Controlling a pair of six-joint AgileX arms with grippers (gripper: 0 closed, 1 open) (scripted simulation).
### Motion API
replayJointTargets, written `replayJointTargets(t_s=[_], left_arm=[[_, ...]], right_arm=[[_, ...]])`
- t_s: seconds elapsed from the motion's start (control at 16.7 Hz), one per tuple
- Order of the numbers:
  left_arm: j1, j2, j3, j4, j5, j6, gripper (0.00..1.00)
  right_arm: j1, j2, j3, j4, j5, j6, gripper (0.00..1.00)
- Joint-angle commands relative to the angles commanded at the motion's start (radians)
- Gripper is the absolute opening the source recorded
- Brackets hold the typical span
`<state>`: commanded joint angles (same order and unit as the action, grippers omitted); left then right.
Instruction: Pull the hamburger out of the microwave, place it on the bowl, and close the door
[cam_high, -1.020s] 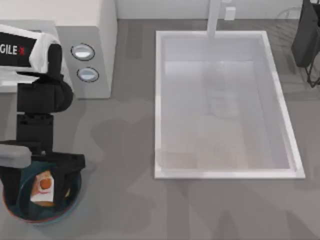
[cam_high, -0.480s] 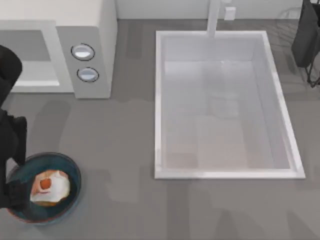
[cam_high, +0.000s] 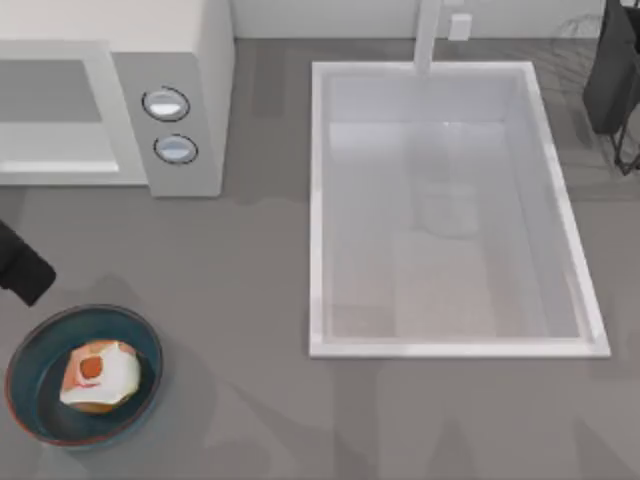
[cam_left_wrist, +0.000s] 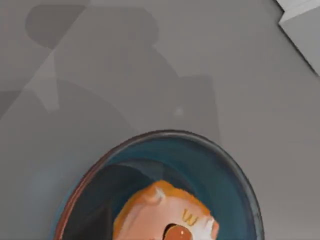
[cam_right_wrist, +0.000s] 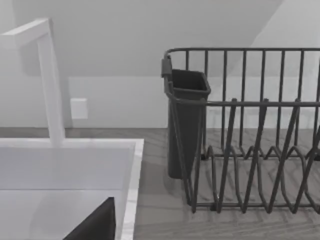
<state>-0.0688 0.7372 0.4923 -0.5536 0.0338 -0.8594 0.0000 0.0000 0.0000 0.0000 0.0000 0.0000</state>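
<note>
Burger (cam_high: 98, 375) sits in the bowl (cam_high: 30, 345) at bench's front-left corner; microwave (cam_high: 195, 90) at back-left, door not yet shut. Left hand (cam_high: 20, 265) at left edge, can't tell if fingers apart. Next: push door, approaching from open bench between bowl and microwave, w/o clipping bowl rim.

Glossy glazed bowl (cam_high: 40, 345), dark wire rack (cam_right_wrist: 260, 135)

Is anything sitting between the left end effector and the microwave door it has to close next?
Nothing visible does. The hamburger already rests in the bowl, and bare countertop separates the left arm at the table's left edge from the microwave.
</note>
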Motion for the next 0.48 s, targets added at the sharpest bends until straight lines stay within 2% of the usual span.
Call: replayJointTargets(t_s=[0.24,0.48], left_arm=[[0.033,-0.356,-0.233,0.262,-0.016,0.443,1.00],[0.057,-0.616,-0.408,0.459,-0.028,0.734,1.00]], right_arm=[[0.000,0.000,0.000,0.000,0.000,0.000,1.00],[0.000,0.000,0.000,0.000,0.000,0.000,1.00]])
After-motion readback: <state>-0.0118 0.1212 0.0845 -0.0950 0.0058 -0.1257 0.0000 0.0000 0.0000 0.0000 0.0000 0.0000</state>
